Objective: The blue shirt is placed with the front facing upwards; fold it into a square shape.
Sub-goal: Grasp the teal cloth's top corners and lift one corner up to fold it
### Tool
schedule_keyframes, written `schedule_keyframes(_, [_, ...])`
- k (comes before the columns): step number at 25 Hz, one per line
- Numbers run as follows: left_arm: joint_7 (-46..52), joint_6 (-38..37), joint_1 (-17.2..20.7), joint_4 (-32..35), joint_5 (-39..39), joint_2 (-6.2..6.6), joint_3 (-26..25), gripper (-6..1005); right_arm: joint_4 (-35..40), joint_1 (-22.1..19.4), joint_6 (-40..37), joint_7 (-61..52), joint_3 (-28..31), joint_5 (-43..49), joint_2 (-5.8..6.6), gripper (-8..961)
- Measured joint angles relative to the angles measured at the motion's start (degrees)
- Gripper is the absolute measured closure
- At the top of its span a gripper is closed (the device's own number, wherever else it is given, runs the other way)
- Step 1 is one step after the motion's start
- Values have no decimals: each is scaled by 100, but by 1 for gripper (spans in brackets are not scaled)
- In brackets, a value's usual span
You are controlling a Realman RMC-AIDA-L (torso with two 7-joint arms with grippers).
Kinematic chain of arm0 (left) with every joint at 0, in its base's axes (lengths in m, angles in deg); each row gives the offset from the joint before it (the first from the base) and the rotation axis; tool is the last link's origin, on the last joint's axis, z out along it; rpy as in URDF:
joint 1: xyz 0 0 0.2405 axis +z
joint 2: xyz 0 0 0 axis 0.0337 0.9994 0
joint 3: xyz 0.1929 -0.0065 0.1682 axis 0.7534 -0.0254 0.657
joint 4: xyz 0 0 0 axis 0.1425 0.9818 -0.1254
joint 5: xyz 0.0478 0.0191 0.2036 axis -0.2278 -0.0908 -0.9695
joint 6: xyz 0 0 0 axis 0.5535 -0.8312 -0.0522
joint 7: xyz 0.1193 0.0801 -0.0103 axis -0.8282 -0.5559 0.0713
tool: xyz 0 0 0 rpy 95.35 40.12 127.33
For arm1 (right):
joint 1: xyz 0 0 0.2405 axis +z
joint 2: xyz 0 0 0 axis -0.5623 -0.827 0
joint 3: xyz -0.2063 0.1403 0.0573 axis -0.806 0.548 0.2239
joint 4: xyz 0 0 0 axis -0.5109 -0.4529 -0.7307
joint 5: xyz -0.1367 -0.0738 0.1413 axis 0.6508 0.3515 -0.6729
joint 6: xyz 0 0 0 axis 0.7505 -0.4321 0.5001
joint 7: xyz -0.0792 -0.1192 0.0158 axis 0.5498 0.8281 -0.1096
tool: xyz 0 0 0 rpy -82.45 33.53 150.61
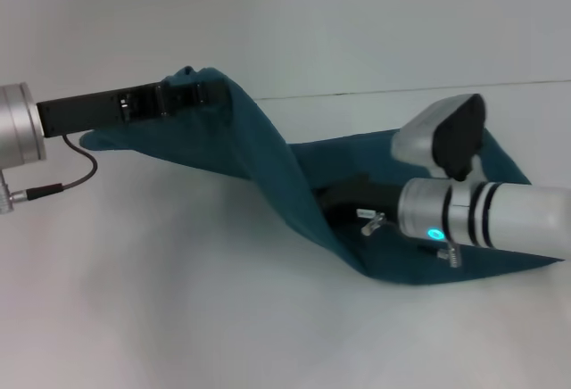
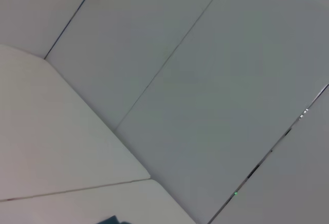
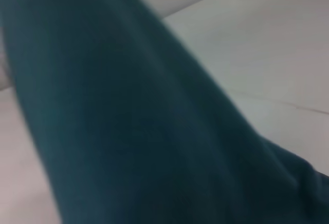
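Observation:
The blue shirt (image 1: 268, 153) lies partly on the white table, with no lettering showing. My left gripper (image 1: 207, 95) reaches in from the left and is shut on the shirt's edge. It holds that edge raised, so the cloth drapes down in a slanted sheet toward the front right. My right gripper (image 1: 335, 197) comes in from the right, low over the table, its tip tucked behind that sheet and hidden by it. Blue shirt cloth (image 3: 128, 131) fills most of the right wrist view. Only a sliver of the shirt (image 2: 110, 221) shows in the left wrist view.
The white table (image 1: 223, 318) stretches bare in front of the shirt and to its left. A seam in the table top runs behind the shirt, with more table beyond. A thin cable (image 1: 76, 170) hangs under my left arm.

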Motion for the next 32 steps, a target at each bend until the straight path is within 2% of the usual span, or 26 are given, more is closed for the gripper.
schedule_keyframes(7, [3,-3,-169,10,15,74,-28,961,-336,336,-42,0,-276,11,-30,948])
schedule_keyframes(13, [-4,1,-278,14,18,81,70,961,-500,510,-25,22,-310,-18,-48,948])
schedule_keyframes(18, [-56,2,-286,15,19,41,140,962,-511,317,-8,333,-175,-477,-35,948])
schedule_keyframes(22, [-84,-11,-342,13,19,-39,168,962,-439,88,-31,411,-172,-854,-7,947])
schedule_keyframes(32, [-158,42,-694,-18,259,-178,565,961,-432,-194,-34,439,-160,-944,4,947])
